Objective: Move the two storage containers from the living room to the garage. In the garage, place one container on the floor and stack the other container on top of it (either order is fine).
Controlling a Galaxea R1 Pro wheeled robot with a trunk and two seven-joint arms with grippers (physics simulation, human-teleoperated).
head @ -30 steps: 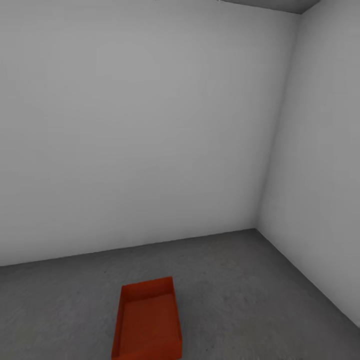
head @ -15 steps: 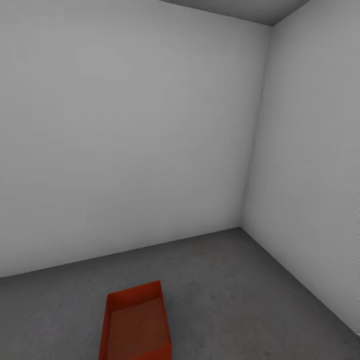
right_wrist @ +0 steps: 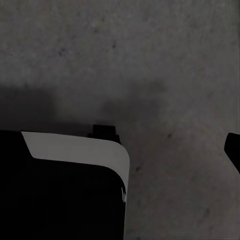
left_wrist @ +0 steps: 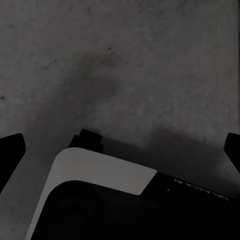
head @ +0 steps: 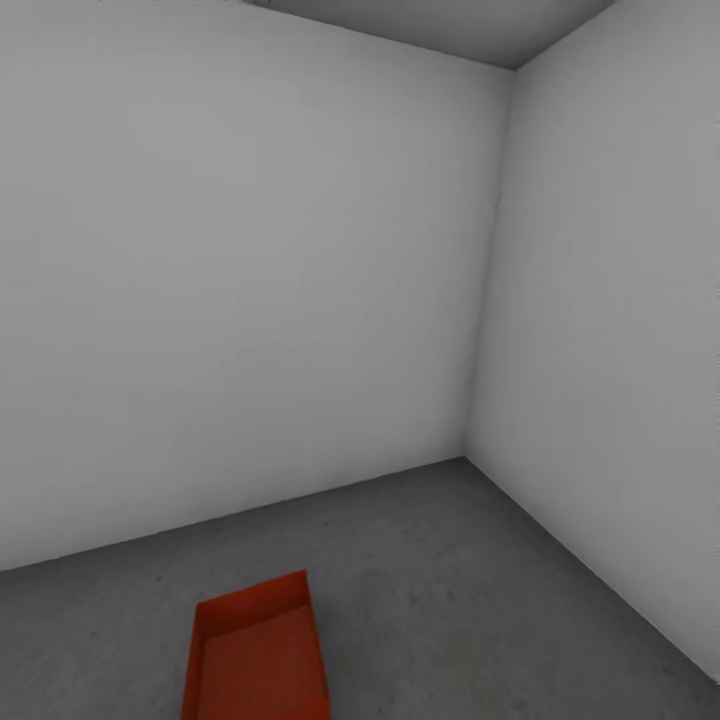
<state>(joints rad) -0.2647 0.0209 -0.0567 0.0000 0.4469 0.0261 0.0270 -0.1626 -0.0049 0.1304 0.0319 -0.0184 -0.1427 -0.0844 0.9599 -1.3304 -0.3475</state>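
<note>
One orange-red storage container (head: 255, 655) rests open side up on the dark grey concrete floor (head: 450, 580) of the garage, low in the head view and cut off by the picture's bottom edge. It is empty inside. In the left wrist view my left gripper (left_wrist: 120, 155) is open, its dark fingertips (left_wrist: 11, 155) far apart over bare concrete. My right gripper (right_wrist: 120, 152) also stands open with nothing in it, and one fingertip (right_wrist: 234, 150) shows at the picture's edge.
Two plain white walls, a back wall (head: 250, 300) and a right wall (head: 610, 350), meet in a corner beyond the container. Bare concrete stretches between the container and the right wall. My own black and white base (left_wrist: 100, 172) shows under both wrists.
The whole head picture has shifted: the corner and the container sit further left and the ceiling shows more, so the camera has turned. The container itself stays where it was.
</note>
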